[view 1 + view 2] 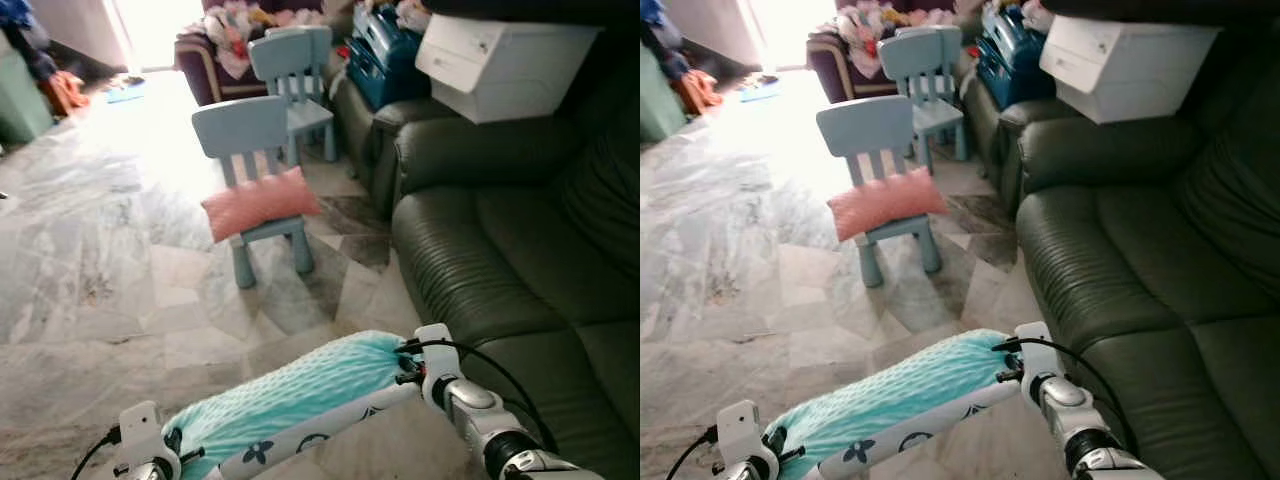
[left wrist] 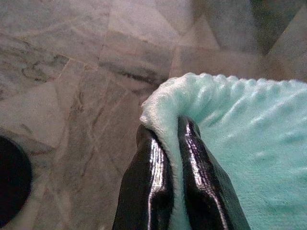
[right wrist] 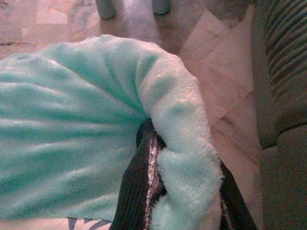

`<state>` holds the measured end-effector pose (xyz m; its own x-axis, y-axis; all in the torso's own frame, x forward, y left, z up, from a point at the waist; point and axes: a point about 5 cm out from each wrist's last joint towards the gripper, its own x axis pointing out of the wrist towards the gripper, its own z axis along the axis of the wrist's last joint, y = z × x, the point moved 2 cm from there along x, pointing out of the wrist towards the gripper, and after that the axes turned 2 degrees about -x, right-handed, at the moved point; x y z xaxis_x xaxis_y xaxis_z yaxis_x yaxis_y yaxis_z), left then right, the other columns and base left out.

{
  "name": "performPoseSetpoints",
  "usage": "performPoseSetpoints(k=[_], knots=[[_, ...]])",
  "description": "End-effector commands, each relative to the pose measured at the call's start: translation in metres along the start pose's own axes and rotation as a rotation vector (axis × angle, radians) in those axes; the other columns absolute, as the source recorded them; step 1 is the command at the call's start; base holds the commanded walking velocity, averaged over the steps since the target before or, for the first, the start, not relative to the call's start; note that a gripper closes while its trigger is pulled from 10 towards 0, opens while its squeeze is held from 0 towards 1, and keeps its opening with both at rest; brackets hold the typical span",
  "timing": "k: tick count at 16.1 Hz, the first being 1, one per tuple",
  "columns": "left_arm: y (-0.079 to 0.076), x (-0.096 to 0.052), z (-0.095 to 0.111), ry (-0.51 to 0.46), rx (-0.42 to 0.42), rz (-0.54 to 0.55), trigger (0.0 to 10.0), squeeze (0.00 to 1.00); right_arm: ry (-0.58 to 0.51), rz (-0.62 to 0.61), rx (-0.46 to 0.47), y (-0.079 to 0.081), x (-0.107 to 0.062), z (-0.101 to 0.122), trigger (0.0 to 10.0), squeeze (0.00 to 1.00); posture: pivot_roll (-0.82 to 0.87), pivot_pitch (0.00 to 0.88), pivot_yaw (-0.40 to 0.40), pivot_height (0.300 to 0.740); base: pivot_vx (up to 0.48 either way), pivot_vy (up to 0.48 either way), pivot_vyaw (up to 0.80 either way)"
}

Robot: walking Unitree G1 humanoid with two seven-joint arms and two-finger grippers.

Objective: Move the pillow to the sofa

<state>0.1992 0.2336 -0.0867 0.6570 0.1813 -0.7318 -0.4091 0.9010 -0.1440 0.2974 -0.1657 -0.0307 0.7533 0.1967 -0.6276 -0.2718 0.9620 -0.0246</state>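
Left eye view showed the carrying step in hand: a teal pillow [image 1: 300, 395] hung between both arms low in front of the robot, over the marble floor [image 1: 90, 260], with the dark green sofa [image 1: 520, 290] just to the right and not yet reached. The left gripper [image 2: 170, 158] was clenched on one corner of the pillow, its two glossy black fingers [image 2: 148, 182] pinching a fold of plush between them; the right gripper [image 3: 184, 191] grasped the opposite end, with fleece bulging over its fingers. The pillow was soft, with a nubbly, dotted pile on top and a pale underside printed with dark flowers, and it sagged slightly along its length. The sofa looked like smooth leather with ribbed cushions. Further off a pink pillow [image 1: 262, 202] lay on the seat of a small pale blue chair [image 1: 250, 170], a second such chair [image 1: 298, 80] stood behind it, and a white box [image 1: 505, 65] sat on the sofa's arm. By my judgement the next move called for turning right and lifting both ends together over the seat edge before letting go
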Motion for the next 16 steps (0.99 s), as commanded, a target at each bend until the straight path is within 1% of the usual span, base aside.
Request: performPoseSetpoints(k=[1, 2, 4, 6, 7, 9, 11, 13, 16], knots=[[0.021, -0.001, 0.007, -0.002, 0.028, 0.083, 10.0, 0.00, -0.016, -0.065, -0.007, -0.012, 0.000, 0.011, 10.0, 0.00, -0.21, 0.000, 0.063, 0.740, 0.000, 0.000, 0.00], [0.014, 0.001, 0.009, 0.000, 0.057, 0.062, 10.0, 0.00, -0.010, -0.063, -0.011, -0.008, 0.001, 0.010, 10.0, 0.00, -0.21, 0.000, 0.063, 0.740, 0.000, 0.000, 0.00], [-0.009, 0.006, 0.019, -0.001, 0.238, -0.027, 10.0, 0.00, 0.013, -0.063, -0.002, 0.002, 0.004, 0.009, 10.0, 0.00, -0.21, 0.000, 0.065, 0.740, 0.000, 0.000, 0.00], [-0.019, 0.008, 0.023, 0.002, 0.298, -0.054, 10.0, 0.00, 0.038, -0.073, 0.016, 0.005, 0.004, 0.003, 10.0, 0.00, -0.21, 0.000, 0.073, 0.740, 0.000, 0.000, 0.00], [-0.022, 0.009, 0.024, 0.003, 0.327, -0.067, 10.0, 0.00, 0.048, -0.076, 0.011, 0.006, 0.004, 0.000, 10.0, 0.00, -0.22, 0.000, 0.075, 0.740, 0.000, 0.000, -0.75], [-0.030, 0.010, 0.026, 0.003, 0.363, -0.088, 10.0, 0.00, 0.071, -0.082, 0.005, 0.004, 0.002, -0.008, 10.0, 0.00, -0.22, 0.000, 0.079, 0.740, 0.000, 0.000, -0.78], [-0.035, 0.010, 0.028, -0.005, 0.369, -0.102, 10.0, 0.00, 0.094, -0.093, -0.015, -0.001, -0.001, -0.016, 10.0, 0.00, -0.23, 0.000, 0.080, 0.740, 0.000, 0.000, -0.79], [-0.035, 0.010, 0.028, -0.012, 0.366, -0.102, 10.0, 0.00, 0.128, -0.113, -0.036, -0.008, -0.005, -0.028, 10.0, 0.00, -0.23, 0.000, 0.080, 0.740, 0.000, 0.000, -0.79], [-0.031, 0.010, 0.031, -0.025, 0.373, -0.072, 10.0, 0.00, 0.134, -0.117, -0.034, -0.010, -0.007, -0.031, 10.0, 0.00, -0.24, 0.003, 0.081, 0.740, 0.000, 0.000, -0.79]])
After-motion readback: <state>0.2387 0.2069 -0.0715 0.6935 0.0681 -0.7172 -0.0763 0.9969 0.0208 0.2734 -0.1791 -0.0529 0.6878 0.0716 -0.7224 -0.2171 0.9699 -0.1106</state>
